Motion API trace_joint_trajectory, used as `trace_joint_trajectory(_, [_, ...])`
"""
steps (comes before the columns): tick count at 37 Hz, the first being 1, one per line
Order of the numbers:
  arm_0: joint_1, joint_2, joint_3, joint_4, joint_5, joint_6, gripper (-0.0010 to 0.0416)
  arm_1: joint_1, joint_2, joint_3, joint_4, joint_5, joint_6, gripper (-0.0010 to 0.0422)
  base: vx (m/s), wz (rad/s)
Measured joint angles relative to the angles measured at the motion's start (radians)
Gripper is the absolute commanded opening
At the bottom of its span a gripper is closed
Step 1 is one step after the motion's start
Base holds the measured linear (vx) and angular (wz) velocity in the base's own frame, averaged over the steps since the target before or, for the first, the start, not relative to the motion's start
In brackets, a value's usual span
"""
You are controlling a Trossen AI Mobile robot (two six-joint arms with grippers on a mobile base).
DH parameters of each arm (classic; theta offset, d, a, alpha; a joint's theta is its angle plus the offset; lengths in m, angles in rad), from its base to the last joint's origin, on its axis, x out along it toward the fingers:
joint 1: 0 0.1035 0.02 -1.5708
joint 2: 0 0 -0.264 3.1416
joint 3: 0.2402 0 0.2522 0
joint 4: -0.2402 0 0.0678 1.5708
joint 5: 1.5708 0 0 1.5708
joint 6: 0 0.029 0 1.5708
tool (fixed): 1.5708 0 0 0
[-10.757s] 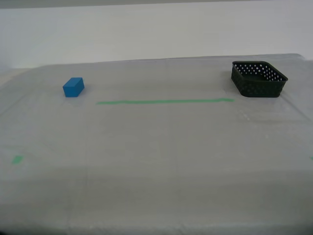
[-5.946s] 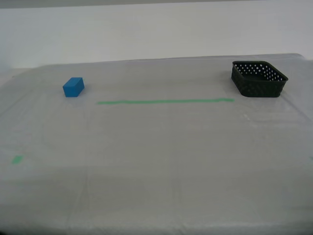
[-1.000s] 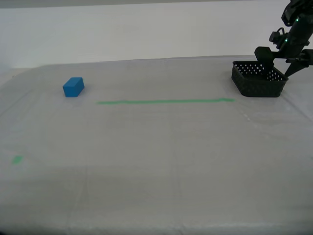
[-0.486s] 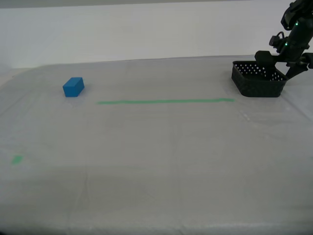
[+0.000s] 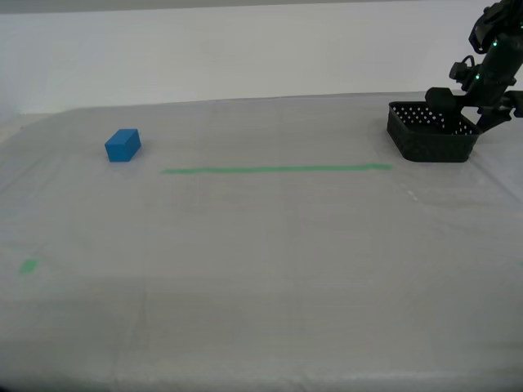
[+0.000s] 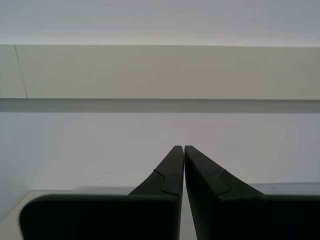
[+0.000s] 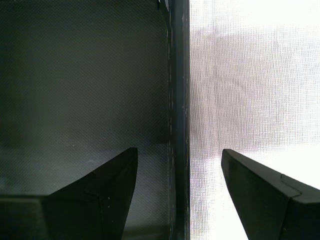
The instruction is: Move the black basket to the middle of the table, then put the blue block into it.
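Fingers point(image 7: 110, 185) of my first gripper point(image 7: 179, 165) are straddling, spread wide, the black basket point(image 5: 431, 135) wall at the desk point(image 5: 270, 261) far corner. My second gripper point(image 6: 184, 149) is sitting pressed closed, holding nothing.

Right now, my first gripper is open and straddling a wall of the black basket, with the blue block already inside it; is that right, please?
Not quite. The blue block is not inside the black basket; the exterior view shows it lying on the table at that view's far left, well apart from the basket. The rest stands: the first wrist view shows my first gripper open, one finger either side of the basket's wall.
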Motion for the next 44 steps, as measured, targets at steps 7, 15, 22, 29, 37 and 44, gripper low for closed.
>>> trace_joint_trajectory(7, [0.000, 0.000, -0.001, 0.003, 0.000, 0.000, 0.0163, 0.000, 0.000, 0.000, 0.000, 0.000, 0.000, 0.0000, 0.000, 0.000])
trace_joint_trajectory(15, [0.000, 0.000, -0.002, 0.014, 0.000, 0.000, 0.0098, 0.000, 0.000, 0.000, 0.000, 0.000, 0.000, 0.0000, 0.000, 0.000])
trace_joint_trajectory(22, [0.000, 0.000, -0.002, 0.017, 0.001, 0.000, 0.0045, 0.000, 0.000, 0.000, 0.000, 0.000, 0.000, 0.0000, 0.000, 0.000])
trace_joint_trajectory(29, [0.000, 0.000, -0.002, 0.021, 0.000, 0.000, 0.0001, 0.000, 0.000, 0.000, 0.000, 0.000, 0.000, 0.0000, 0.000, 0.000])
trace_joint_trajectory(37, [0.000, 0.000, 0.000, 0.024, 0.001, 0.002, -0.0001, 0.000, 0.000, 0.000, 0.000, 0.000, 0.000, 0.0000, 0.000, 0.000])
trace_joint_trajectory(44, [0.000, 0.000, 0.000, 0.024, 0.003, 0.008, -0.0001, 0.000, 0.000, 0.000, 0.000, 0.000, 0.000, 0.0000, 0.000, 0.000])
